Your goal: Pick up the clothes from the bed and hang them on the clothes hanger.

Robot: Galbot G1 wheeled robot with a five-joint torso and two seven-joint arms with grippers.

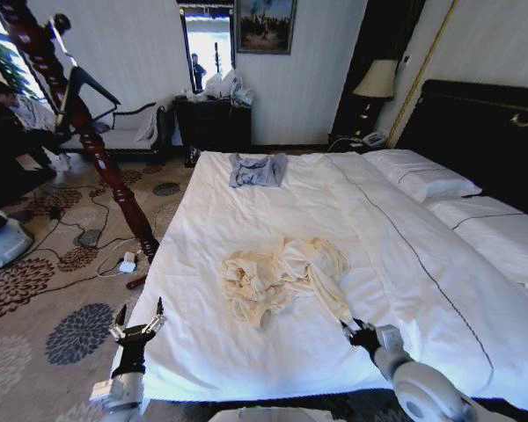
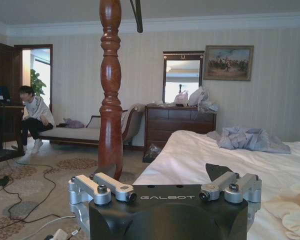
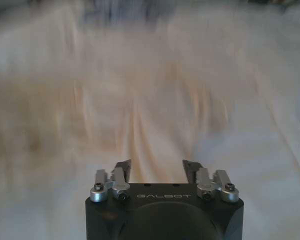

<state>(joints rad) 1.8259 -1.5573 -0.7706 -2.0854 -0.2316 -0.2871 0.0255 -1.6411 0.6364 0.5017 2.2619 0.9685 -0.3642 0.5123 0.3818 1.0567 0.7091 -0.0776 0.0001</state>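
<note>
Cream, soft-fabric clothes (image 1: 283, 277) lie in one crumpled heap on the white duvet of the wide bed (image 1: 246, 211), nearer its foot edge than its headboard, with one long strip of the fabric trailing toward the near side edge. One small grey-blue garment (image 1: 257, 170) lies bunched near the far side edge of the bed, well apart from the cream heap; the left wrist view shows it too, rumpled on the duvet. Two white pillows with thin dark piping (image 1: 420, 175) sit side by side against the dark headboard. One reddish-brown turned wooden post (image 1: 79, 114) rises beside the bed's corner, and one black triangular clothes hanger (image 1: 86, 83) hangs against it high up. The right gripper (image 1: 355, 331) is over the duvet toward the near side edge, just beside the end of the trailing cream strip; in the right wrist view its jaws stand apart and hold nothing, with blurred cream fabric ahead of them. The left gripper (image 1: 138, 323) is at the bed's near corner on the post side, over the patterned carpet, its jaws spread wide and empty.
</note>
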